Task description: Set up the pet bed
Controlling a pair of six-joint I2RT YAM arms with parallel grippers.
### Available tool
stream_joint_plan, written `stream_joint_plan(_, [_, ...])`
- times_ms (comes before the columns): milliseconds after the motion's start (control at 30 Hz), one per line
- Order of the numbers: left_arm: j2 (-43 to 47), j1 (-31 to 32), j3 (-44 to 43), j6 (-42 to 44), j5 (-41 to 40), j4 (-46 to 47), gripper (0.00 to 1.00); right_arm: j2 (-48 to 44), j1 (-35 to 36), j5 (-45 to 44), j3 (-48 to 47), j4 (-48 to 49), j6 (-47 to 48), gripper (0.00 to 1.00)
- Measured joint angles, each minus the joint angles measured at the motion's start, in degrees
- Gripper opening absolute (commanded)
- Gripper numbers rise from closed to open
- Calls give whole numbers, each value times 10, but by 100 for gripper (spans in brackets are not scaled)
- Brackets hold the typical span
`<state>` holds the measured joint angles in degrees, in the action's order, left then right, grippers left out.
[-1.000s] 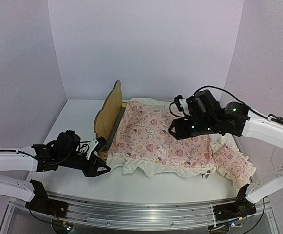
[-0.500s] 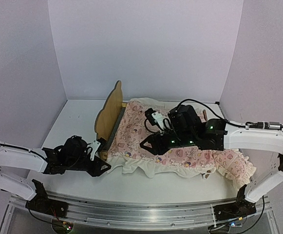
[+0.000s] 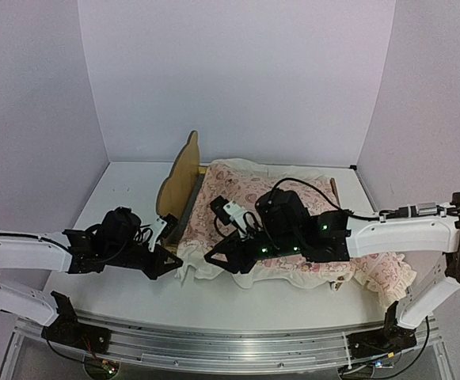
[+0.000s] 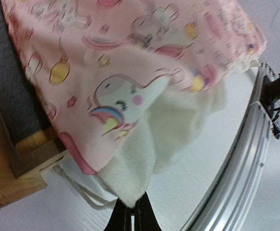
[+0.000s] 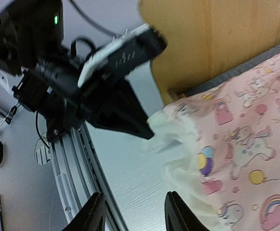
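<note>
Currently, top: noted pet bed (image 3: 180, 178) mid-table (image 3: 127, 190), headboard leftward, pink quilt (image 3: 237, 190) spread over it | left wrist: noted left end effector (image 4: 131, 217) clenched on quilt's cream fleece corner, just beside pet bed's wooden frame | right wrist: noted right end effector (image 5: 135, 216) released, jaws apart, over table near that corner

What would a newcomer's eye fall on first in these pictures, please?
The pink cartoon-print quilt draped over the wooden pet bed in the middle of the table stands out first. The left gripper pinches its cream corner beside the bed's near corner, while the right gripper hovers open above the quilt's near edge.
</note>
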<state>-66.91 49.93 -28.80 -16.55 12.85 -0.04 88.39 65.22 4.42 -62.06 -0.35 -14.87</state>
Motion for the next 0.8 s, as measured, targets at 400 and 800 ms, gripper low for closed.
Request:
stream_joint_plan(400, [61, 0, -85, -6, 56, -51, 0, 111, 53, -8, 34, 133, -4, 38])
stream_joint_plan(800, [61, 0, -83, -16, 65, -59, 0, 217, 52, -135, 26, 255, -27, 29])
